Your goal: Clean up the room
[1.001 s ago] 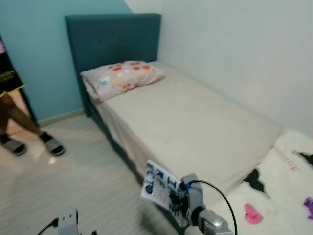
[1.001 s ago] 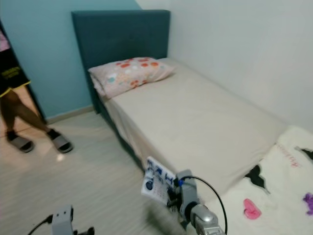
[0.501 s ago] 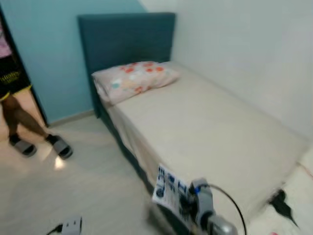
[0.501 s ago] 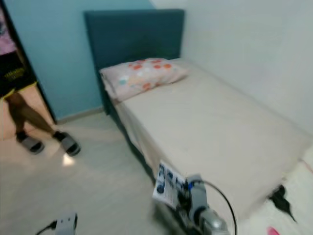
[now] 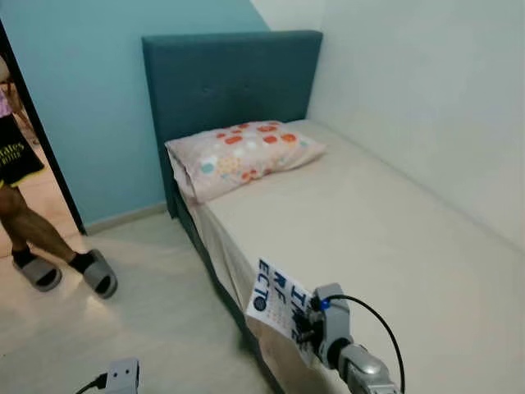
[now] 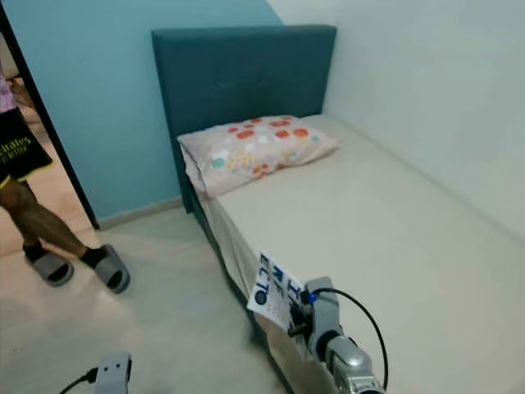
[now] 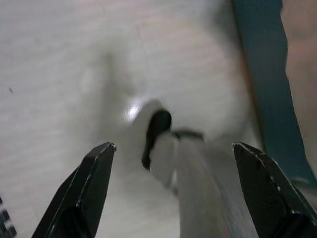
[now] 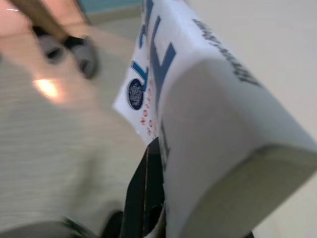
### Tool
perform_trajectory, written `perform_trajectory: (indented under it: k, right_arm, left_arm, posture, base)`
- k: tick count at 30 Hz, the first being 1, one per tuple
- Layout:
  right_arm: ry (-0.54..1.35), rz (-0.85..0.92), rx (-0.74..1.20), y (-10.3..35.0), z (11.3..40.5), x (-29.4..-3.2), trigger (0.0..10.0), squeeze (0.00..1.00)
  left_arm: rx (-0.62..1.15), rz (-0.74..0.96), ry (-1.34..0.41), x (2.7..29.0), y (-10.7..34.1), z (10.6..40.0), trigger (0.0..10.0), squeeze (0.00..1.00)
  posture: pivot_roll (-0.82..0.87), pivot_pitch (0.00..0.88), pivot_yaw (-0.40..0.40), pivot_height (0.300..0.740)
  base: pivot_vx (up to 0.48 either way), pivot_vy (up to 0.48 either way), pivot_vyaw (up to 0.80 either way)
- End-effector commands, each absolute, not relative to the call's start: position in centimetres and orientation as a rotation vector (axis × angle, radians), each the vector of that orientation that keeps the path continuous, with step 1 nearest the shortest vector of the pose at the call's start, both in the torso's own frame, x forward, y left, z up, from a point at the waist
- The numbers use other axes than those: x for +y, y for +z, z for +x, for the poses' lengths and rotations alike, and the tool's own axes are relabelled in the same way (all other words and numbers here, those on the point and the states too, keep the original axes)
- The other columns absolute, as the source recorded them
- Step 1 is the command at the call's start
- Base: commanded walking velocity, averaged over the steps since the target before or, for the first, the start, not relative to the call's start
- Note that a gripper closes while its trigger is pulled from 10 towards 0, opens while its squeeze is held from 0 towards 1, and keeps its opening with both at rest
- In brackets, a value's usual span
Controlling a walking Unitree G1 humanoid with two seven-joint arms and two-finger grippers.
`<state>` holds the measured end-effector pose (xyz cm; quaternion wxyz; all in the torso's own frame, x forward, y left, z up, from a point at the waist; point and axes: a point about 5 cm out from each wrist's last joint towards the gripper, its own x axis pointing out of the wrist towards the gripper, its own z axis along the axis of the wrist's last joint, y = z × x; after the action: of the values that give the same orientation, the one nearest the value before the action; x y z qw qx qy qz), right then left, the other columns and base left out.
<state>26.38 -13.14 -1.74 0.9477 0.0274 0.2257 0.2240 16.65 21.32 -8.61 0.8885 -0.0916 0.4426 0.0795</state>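
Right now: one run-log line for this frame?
right gripper: shut on book, beside bed | left gripper: open, idle over floor | person: doorway

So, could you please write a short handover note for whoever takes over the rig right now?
Right gripper: shut on a white book with blue lettering, held up at the near edge of the bed.
Left gripper: open, holding nothing, pointing down at the pale floor.
Bed: bare sheet, with a floral pillow lying at the blue headboard.
A person in grey slippers stands at the doorway on the robot's left.
Done: book picked up.
Left: the book has not been set down yet; mind the person when turning.
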Motion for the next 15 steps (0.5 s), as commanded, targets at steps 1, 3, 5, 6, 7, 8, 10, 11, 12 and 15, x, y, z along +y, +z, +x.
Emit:
perform_trajectory:
  k: [1, 3, 5, 6, 7, 8, 10, 11, 12, 15]
  right_arm:
    - [0.47, 0.045, 0.404, -0.9, 27.0, -13.4, 10.0, 0.0]
    - [0.482, 0.054, 0.398, -0.8, 27.1, -13.3, 10.0, 0.0]
    - [0.489, 0.059, 0.395, -0.7, 27.1, -13.2, 10.0, 0.0]
    - [0.49, 0.059, 0.393, -0.7, 27.1, -13.2, 10.0, 0.0]
    - [0.481, 0.074, 0.389, -0.6, 27.2, -13.2, 10.0, 0.0]
    - [0.481, 0.074, 0.389, -0.6, 27.2, -13.2, 10.0, 0.0]
    - [0.431, 0.088, 0.387, -0.5, 27.5, -13.5, 10.0, 0.0]
    - [0.41, 0.093, 0.387, -0.4, 27.6, -13.7, 10.0, 0.0]
    - [0.385, 0.107, 0.389, -0.3, 27.8, -13.9, 10.0, 0.0]
    - [0.354, 0.13, 0.39, -0.2, 28.0, -14.2, 10.0, 0.0]
  left_arm:
    - [0.929, -0.181, 0.153, 21.2, -8.6, 16.7, 10.0, 0.0]
    - [0.928, -0.181, 0.153, 21.3, -8.6, 16.7, 10.0, 0.0]
    - [0.927, -0.181, 0.154, 21.3, -8.6, 16.7, 10.0, 0.0]
    - [0.927, -0.181, 0.155, 21.3, -8.6, 16.7, 10.0, 0.0]
    - [0.927, -0.181, 0.155, 21.3, -8.6, 16.8, 10.0, 0.0]
    - [0.927, -0.181, 0.155, 21.3, -8.6, 16.8, 10.0, 0.0]
    - [0.928, -0.178, 0.151, 21.2, -8.6, 16.8, 10.0, 0.0]
    - [0.928, -0.176, 0.148, 21.2, -8.6, 16.7, 10.0, 0.0]
    - [0.929, -0.175, 0.147, 21.2, -8.6, 16.7, 10.0, 0.0]
    - [0.931, -0.174, 0.144, 21.2, -8.6, 16.7, 10.0, 0.0]
  posture:
    - [0.03, 0.0, -0.085, 0.74]
    - [0.03, 0.0, -0.084, 0.74]
    - [0.03, 0.0, -0.083, 0.74]
    - [0.03, 0.0, -0.084, 0.74]
    - [0.03, 0.0, -0.084, 0.74]
    - [0.03, 0.0, -0.084, 0.74]
    - [0.03, 0.0, -0.079, 0.74]
    - [0.03, 0.0, -0.078, 0.74]
    - [0.03, 0.0, -0.075, 0.74]
    - [0.02, 0.0, -0.073, 0.74]
  base:
    - [0.48, 0.0, 0.79]
    - [0.48, 0.0, 0.79]
    - [0.48, 0.0, 0.79]
    - [0.48, 0.0, 0.79]
    - [0.48, 0.0, 0.79]
    - [0.48, 0.0, 0.79]
    - [0.48, 0.0, 0.0]
    - [0.48, 0.0, 0.0]
    - [0.48, 0.0, 0.0]
    - [0.48, 0.0, 0.0]
